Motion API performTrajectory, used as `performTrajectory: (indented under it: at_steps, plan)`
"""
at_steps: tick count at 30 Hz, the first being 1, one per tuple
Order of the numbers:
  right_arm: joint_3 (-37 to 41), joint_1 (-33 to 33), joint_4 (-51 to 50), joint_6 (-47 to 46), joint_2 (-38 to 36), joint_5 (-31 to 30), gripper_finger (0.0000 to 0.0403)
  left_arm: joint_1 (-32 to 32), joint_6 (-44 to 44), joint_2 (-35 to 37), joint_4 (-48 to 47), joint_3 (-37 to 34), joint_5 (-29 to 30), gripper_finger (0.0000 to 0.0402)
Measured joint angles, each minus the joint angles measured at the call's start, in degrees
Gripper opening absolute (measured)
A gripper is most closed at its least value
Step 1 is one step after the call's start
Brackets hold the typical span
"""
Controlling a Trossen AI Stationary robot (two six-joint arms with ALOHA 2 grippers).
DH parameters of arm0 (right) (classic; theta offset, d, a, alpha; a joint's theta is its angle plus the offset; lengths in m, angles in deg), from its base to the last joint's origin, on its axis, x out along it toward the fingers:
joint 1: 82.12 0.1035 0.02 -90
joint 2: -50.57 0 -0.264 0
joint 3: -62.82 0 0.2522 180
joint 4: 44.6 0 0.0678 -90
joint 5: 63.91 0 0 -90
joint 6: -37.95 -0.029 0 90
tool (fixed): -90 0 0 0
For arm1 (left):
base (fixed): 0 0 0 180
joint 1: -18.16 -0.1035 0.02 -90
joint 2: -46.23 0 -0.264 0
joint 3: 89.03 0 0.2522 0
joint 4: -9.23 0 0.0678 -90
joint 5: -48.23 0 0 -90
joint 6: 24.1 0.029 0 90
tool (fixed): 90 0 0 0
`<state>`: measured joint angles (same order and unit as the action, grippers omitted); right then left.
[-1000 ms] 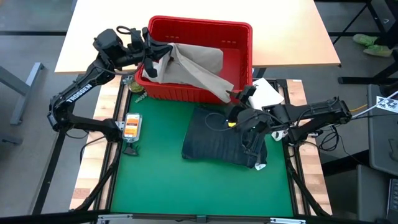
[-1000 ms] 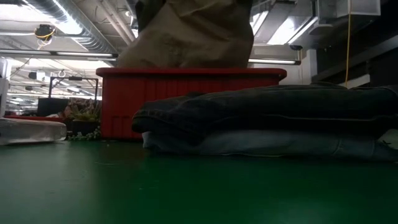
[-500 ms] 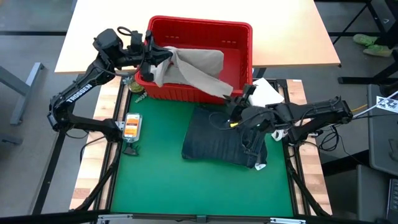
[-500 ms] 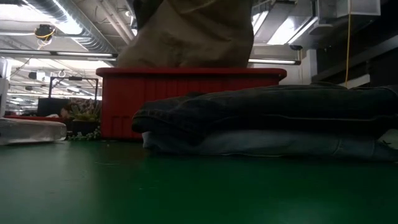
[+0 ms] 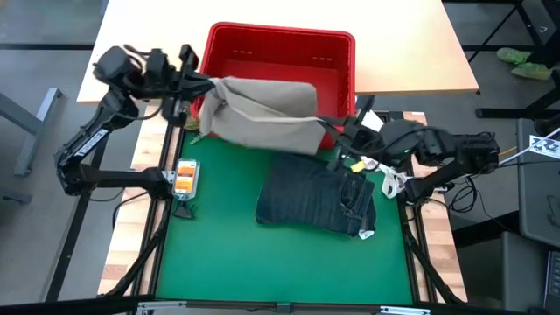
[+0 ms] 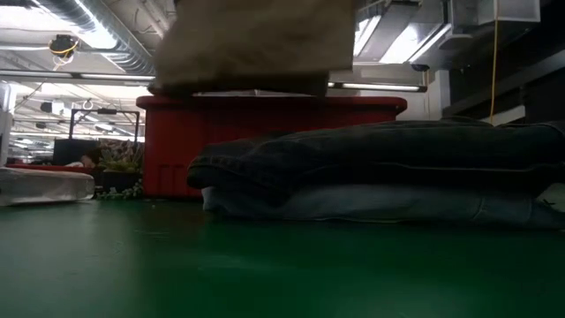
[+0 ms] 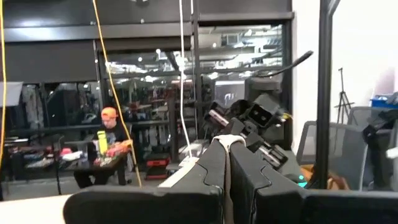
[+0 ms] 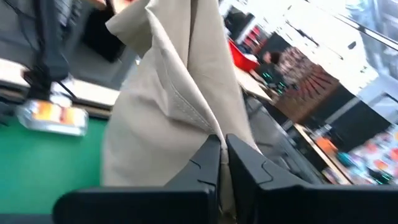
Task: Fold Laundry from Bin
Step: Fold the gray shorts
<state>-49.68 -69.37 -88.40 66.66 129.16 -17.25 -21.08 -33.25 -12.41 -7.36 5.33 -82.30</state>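
The tan khaki trousers (image 5: 262,118) hang stretched between the two arms, lifted clear of the bin (image 5: 282,54) and spread over its front wall, toward twelve o'clock on the table as the high view shows it. The left gripper (image 5: 194,87) sits at about ten o'clock, beside the bin's left wall, its jaws clenched on one end of the cloth; in its own wrist view the fingers (image 7: 214,165) meet with a scrap of pale fabric between them. The right gripper (image 5: 337,129) is at about two o'clock, just off the bin's front right corner, jaws pinched shut on the other end, and in its wrist view the tan cloth rises in folds straight from the fingertips (image 8: 208,158). The trousers look soft and limp, of middling weight: they sag between the grips and will drape wherever they are not held. They are best held at opposite edges, waistband or hem, where seams give thicker purchase; a thin pinch of a single layer may slip. Below, toward the middle of the green mat (image 5: 219,254), the denim jeans (image 5: 313,199) lie folded on a light blue garment (image 6: 371,205).
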Motion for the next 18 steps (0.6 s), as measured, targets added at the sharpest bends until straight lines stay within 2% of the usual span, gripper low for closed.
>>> performTrajectory:
  at_steps: [6, 11, 13, 18]
  plan:
    - [-3.5, 0.0, 0.2, 0.0, 0.0, 9.9, 0.0008, 0.1, -5.6, 3.8, 0.0, 0.0, -3.2, 0.0]
    - [-3.7, 0.4, -0.1, -4.2, 0.2, 21.7, 0.0013, 0.1, -14.2, 6.0, -0.2, 0.0, -11.6, 0.0]
    - [-3.7, 1.7, 0.0, -4.8, 0.6, 23.5, 0.0016, 0.1, -17.7, 6.7, -0.6, 0.0, -16.1, 0.0]
    - [-3.6, 6.7, -1.6, -4.8, 0.9, 23.3, 0.0006, 1.1, -22.2, 8.2, -5.7, 0.0, -25.3, 0.0]
